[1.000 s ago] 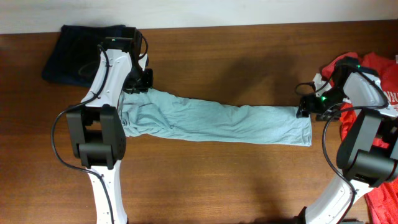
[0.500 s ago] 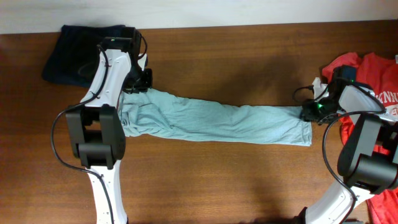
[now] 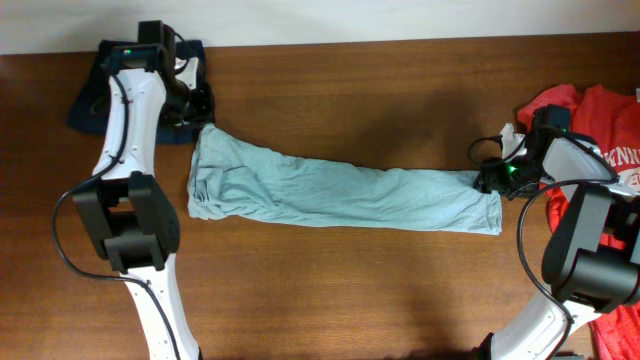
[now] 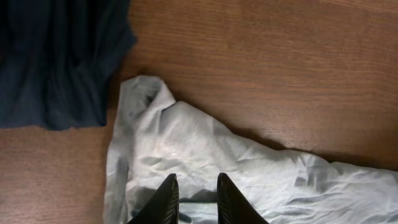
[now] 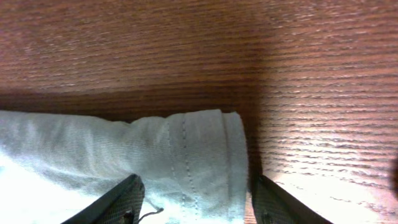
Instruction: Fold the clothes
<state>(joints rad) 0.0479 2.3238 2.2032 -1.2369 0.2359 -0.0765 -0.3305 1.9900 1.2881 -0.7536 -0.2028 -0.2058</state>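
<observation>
The worktop (image 3: 380, 100) is a flat surface of dark red-brown wood, with the grain running along its long side. Beyond its far edge an off-white strip (image 3: 400, 20) spans the overhead view; whether it is wall or floor cannot be told. Lighting is uneven: the right wrist view shows a bright patch on the wood at lower right and a darker band across the centre.

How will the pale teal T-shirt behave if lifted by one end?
Probably floppy: the pale teal T-shirt lies as a long wrinkled strip flat on the table, so it would likely sag and drape. It looks thin and light, judging by its fine hem in the right wrist view. Pushed, it would probably bunch rather than slide whole.
</observation>
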